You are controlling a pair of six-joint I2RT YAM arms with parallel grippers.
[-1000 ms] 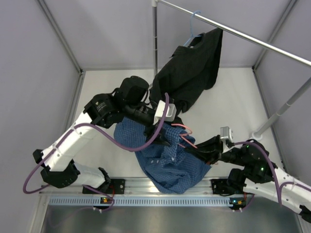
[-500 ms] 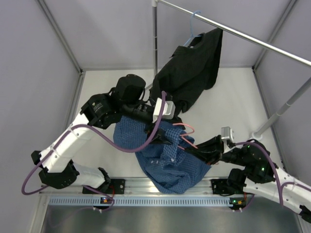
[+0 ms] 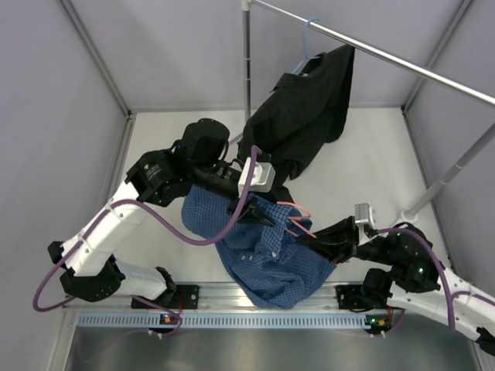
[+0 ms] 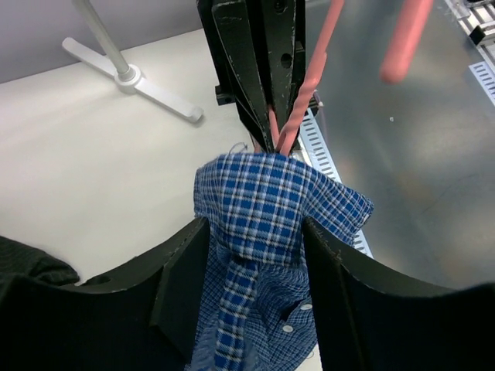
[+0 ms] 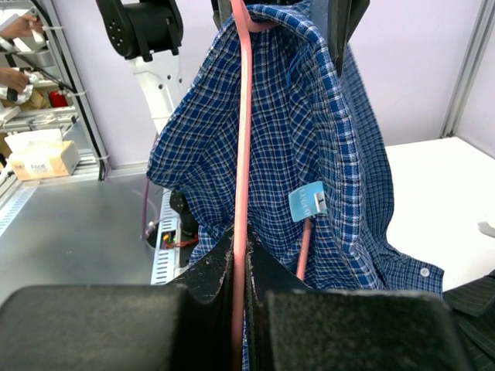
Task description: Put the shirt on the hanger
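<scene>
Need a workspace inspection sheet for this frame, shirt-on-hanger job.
Surface: pale table, no marks seen.
Job's things: shirt lifted by its collar, draped over pink hanger.
Clutter: nothing seen.
Grippers: left pincer half open around shirt collar; right pincer shut on hanger wire.
Cables: purple cable loops under the left arm, over the shirt.
Surroundings: black shirt on light blue hanger on rail.

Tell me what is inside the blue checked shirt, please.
The pink hanger runs up inside the shirt to its top, and a pale blue label hangs there. A second pink stretch shows below the label; fabric covers the rest.
</scene>
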